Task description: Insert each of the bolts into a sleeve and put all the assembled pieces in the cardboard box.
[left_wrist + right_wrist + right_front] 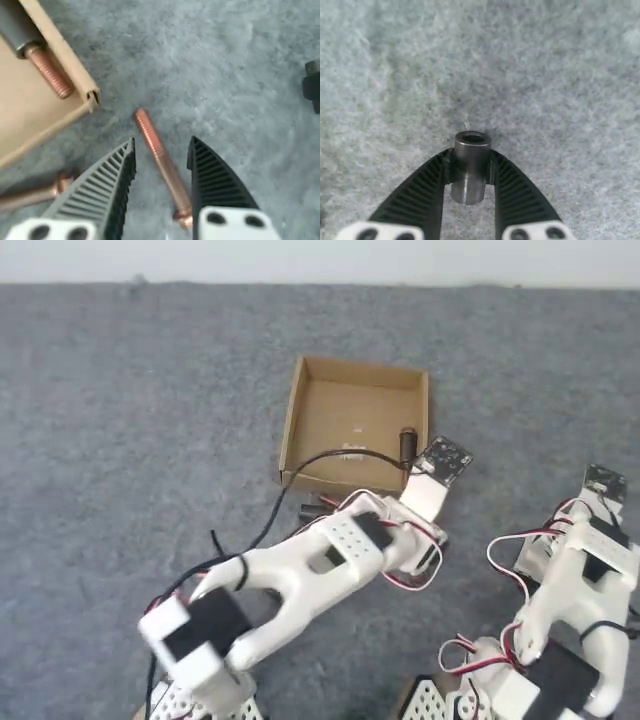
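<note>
One assembled piece [35, 52] already lies in the box [291, 420]. Just outside the box's corner, the left gripper [162, 141] hangs open astride a bare bolt [161, 165] on the carpet [225, 60], with a second bolt [30, 195] near it. The right gripper [471, 155], well apart from the box, clamps an empty sleeve [470, 172]. At least two assemblies seem left.

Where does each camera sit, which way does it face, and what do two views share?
High view: fixed overhead, looking down on the cardboard box, left arm and right arm.
Left wrist view: on the left wrist, looking down past the open left tool at a copper bolt.
Right wrist view: on the right wrist, looking down at the right tool shut on a sleeve.
Shared: high and left wrist views both show the cardboard box.
</note>
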Robot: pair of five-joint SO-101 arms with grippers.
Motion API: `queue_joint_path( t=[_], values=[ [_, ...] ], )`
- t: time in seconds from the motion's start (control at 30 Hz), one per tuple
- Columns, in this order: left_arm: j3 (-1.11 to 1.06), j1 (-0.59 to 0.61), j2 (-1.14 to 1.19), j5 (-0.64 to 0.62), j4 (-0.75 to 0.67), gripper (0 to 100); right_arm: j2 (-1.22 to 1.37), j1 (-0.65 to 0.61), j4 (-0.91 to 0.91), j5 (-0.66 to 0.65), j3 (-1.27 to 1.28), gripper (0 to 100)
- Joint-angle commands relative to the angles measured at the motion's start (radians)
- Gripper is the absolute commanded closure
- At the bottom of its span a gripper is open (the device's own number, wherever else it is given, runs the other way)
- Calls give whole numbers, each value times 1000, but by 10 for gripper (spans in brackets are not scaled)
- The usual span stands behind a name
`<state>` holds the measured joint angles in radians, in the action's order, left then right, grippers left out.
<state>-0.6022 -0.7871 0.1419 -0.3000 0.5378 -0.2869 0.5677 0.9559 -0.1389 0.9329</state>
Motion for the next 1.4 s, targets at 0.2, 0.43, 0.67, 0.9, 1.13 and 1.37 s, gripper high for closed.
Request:
queue_joint_path(
  t=[0.2, 0.43, 0.67, 0.9, 1.13, 1.37],
  values=[
    [331, 12, 184, -51, 262, 837, -44, -10, -13, 14, -9, 991],
    [387, 9, 227, -46, 338, 913, -44, -8, -13, 14, -9, 991],
    [387, 11, 227, -44, 339, 988, -44, -7, -13, 12, -9, 991],
    [398, 6, 203, 138, 462, 988, -42, -7, -13, 12, -9, 991],
    [355, 11, 104, 470, 624, 988, -42, -7, -13, 11, -9, 991],
    [205, 12, -78, 595, 605, 987, -42, -7, -13, 6, -8, 991]
  ],
)
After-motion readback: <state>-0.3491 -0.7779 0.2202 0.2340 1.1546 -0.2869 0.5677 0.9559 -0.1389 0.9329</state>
